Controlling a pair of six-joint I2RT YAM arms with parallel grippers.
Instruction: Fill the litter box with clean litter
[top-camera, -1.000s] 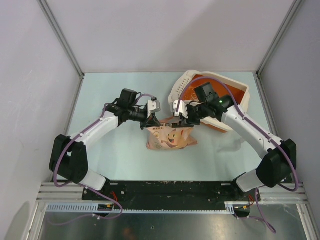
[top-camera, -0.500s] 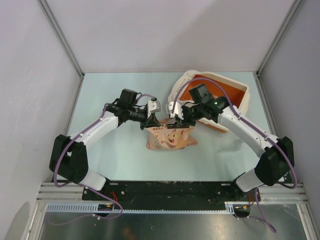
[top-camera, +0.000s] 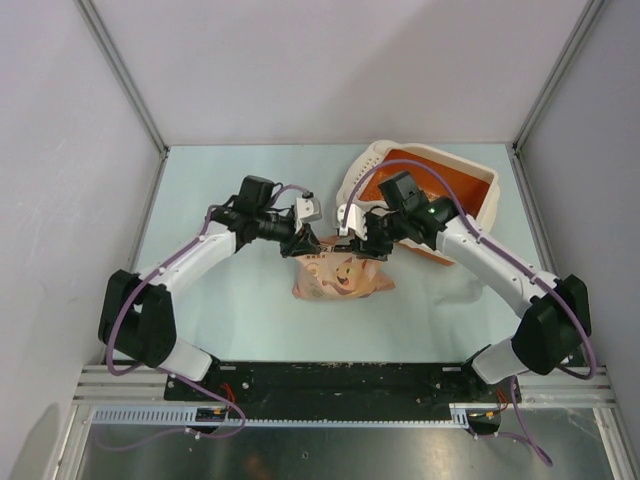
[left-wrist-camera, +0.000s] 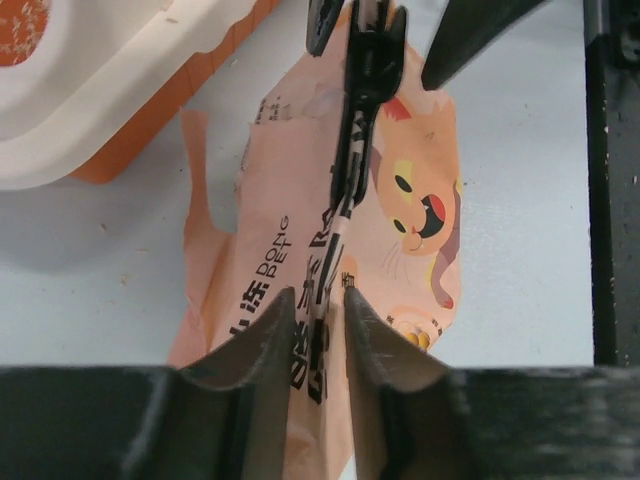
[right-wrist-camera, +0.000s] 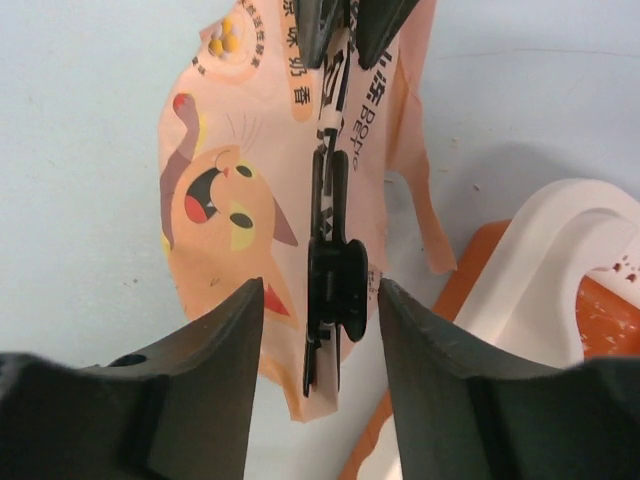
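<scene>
The pink cat-print bag (top-camera: 340, 276) stands on the table between both grippers, its top seam upright. A black clip (right-wrist-camera: 336, 284) sits on that seam. My right gripper (right-wrist-camera: 320, 284) is open, with a finger on either side of the clip and a gap on both sides. At the seam's other end my left gripper (left-wrist-camera: 318, 296) has its fingers slightly apart with the seam (left-wrist-camera: 322, 330) standing between them. The litter box (top-camera: 438, 196), cream outside and orange inside, lies at the back right behind the right gripper (top-camera: 362, 243). The clean litter is hidden; only a few pale specks (right-wrist-camera: 622, 268) show on the orange floor.
The litter box rim (left-wrist-camera: 110, 95) lies close behind the bag, about a hand's width from the clip. The enclosure's white walls and metal posts (top-camera: 150, 130) ring the table. The black base rail (top-camera: 330, 385) runs along the near edge.
Both grippers were shut on the bag's top seam and now have their fingers parted. The right arm has shifted a little leftward along the seam. The bag has stayed put.
</scene>
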